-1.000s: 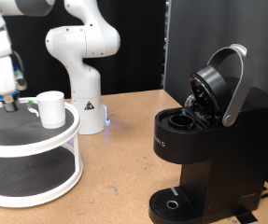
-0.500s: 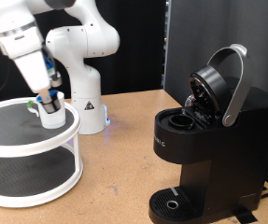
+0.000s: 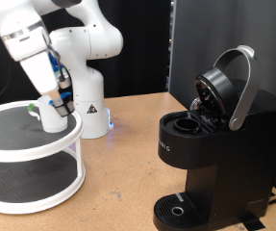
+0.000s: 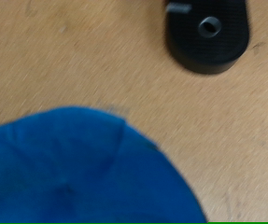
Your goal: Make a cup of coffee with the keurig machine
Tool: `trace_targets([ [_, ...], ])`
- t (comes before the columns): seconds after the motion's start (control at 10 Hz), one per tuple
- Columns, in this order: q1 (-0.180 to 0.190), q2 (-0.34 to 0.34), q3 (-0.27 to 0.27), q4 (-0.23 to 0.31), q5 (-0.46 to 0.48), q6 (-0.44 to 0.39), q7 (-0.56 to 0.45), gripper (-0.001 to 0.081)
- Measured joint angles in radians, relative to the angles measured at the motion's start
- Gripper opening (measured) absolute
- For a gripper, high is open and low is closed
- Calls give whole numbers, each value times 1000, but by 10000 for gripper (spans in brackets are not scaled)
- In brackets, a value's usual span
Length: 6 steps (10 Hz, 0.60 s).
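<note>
The keurig machine [image 3: 214, 144] stands on the desk [image 3: 128, 164] at the exterior view's right, lid raised and pod chamber open, its drip tray [image 3: 181, 210] bare; no brewing appears begun. The cup [image 3: 53, 115] sits atop a round white two-tier stand [image 3: 32, 154] at the exterior view's left; the gripper [image 3: 57, 100] is just above the cup's rim, though its fingers' exact gap cannot be told; the wrist view is mostly filled by a blurred blue shape.

Exterior view evenly and brightly lit, sharp, soft shadows on the tabletop [image 3: 128, 173]. Wrist view blurred; blue mass badly out of focus.
</note>
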Motion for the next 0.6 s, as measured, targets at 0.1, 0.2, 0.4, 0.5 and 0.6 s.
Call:
trace_targets([
  [0.1,18,0,13,3,43,2,26,477],
  [0.2,36,2,32,9,76,7,57,477],
  [0.4,73,8,67,21,135,40,107,477],
  [0.5,86,14,89,28,148,60,144,477],
  [0.6,91,24,120,35,148,90,208,477],
])
